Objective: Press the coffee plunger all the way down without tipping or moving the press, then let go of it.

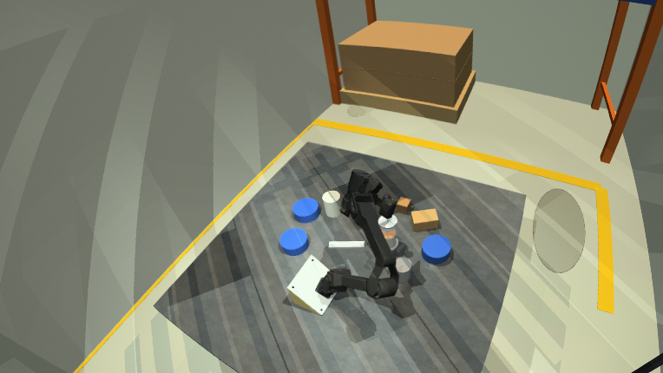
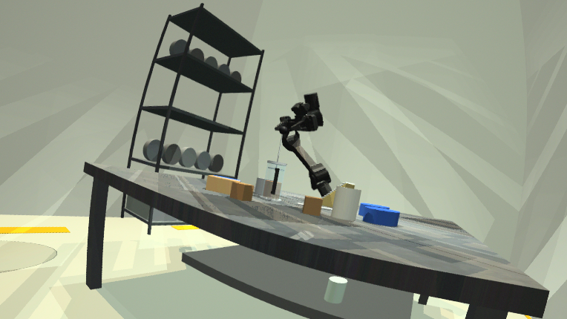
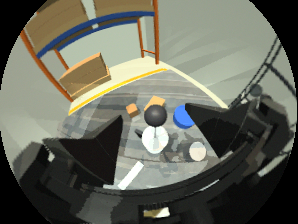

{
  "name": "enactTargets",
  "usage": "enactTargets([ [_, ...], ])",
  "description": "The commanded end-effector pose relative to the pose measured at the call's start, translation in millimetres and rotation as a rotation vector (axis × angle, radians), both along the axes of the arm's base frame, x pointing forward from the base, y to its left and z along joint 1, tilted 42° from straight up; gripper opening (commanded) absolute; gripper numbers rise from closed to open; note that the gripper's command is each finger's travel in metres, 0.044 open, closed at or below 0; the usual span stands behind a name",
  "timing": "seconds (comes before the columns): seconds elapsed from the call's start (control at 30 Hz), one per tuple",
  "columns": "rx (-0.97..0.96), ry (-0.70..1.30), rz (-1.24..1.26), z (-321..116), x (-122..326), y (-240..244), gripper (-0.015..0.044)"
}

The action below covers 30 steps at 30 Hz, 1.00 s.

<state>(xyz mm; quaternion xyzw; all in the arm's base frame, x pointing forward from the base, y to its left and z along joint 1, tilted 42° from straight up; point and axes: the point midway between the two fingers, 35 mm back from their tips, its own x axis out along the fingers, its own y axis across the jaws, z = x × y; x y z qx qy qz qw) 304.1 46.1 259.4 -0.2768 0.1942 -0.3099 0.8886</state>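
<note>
The coffee press (image 1: 389,235) (image 2: 274,179) (image 3: 155,140) stands upright on the table, a clear glass with brown contents, a dark handle and a white lid (image 1: 387,222). Its thin rod (image 2: 279,149) stands far out of the lid, so the plunger is up. The round black knob (image 2: 283,130) (image 3: 155,116) tops the rod. My gripper (image 2: 280,123) (image 3: 154,111) is wide open and empty, high over the press. In the wrist view the knob shows between the two fingertips, apart from both. In the top view the gripper and knob merge into one dark shape.
Orange blocks (image 1: 424,219) (image 2: 241,191) and a blue disc (image 1: 436,249) (image 3: 184,117) stand near the press. A pale cylinder (image 1: 403,270) (image 3: 197,151) stands close before it. A white bar (image 1: 346,244) (image 3: 131,175), a white cylinder (image 1: 331,205) and two more blue discs lie left.
</note>
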Motion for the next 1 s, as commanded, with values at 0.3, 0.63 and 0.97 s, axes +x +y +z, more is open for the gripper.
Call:
enactTargets([
  [0.3, -0.008, 0.004, 0.006, -1.4, 2.4, -3.6, 0.0204],
  [0.63, -0.008, 0.004, 0.006, -1.4, 2.4, -3.6, 0.0128],
  [0.97, -0.005, 0.006, 0.005, -7.1, 3.1, -7.8, 0.0128],
])
